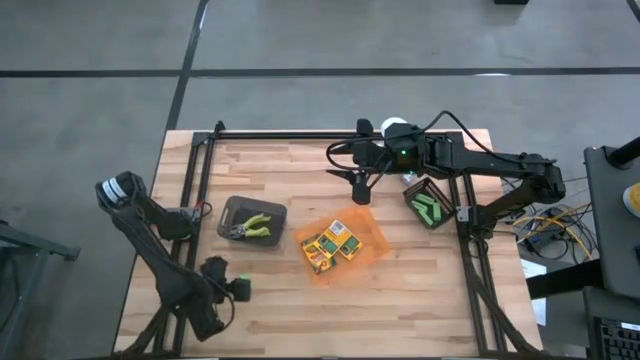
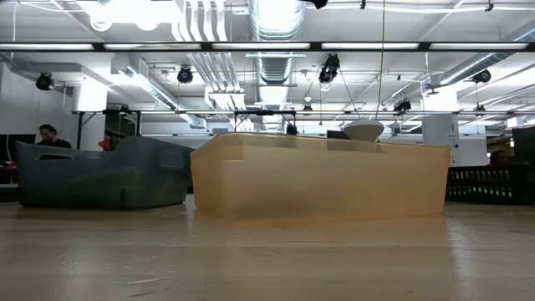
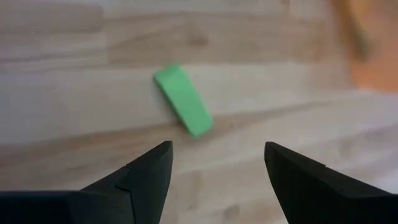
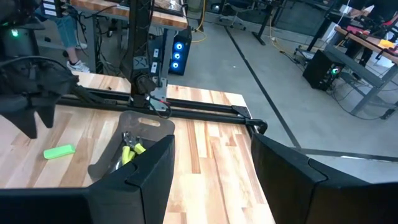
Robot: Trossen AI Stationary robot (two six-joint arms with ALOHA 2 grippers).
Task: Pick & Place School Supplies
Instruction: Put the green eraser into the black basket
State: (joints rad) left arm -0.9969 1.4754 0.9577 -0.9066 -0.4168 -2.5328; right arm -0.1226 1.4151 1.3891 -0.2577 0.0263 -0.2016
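Note:
A small bright green piece lies flat on the bare wood near the table's near left. My left gripper hangs open just above and beside it, pointing steeply down, with nothing between its fingers. A grey tray holds one plier-like tool with yellow and green handles. An orange translucent tray at the middle holds several yellow-and-green crayon boxes. My right gripper waits open, raised over the table's far middle.
A dark bin with several green pieces sits at the right. A white lamp with its cable stands at the far edge. A black frame rail runs along the far side. Bare wood lies along the near edge.

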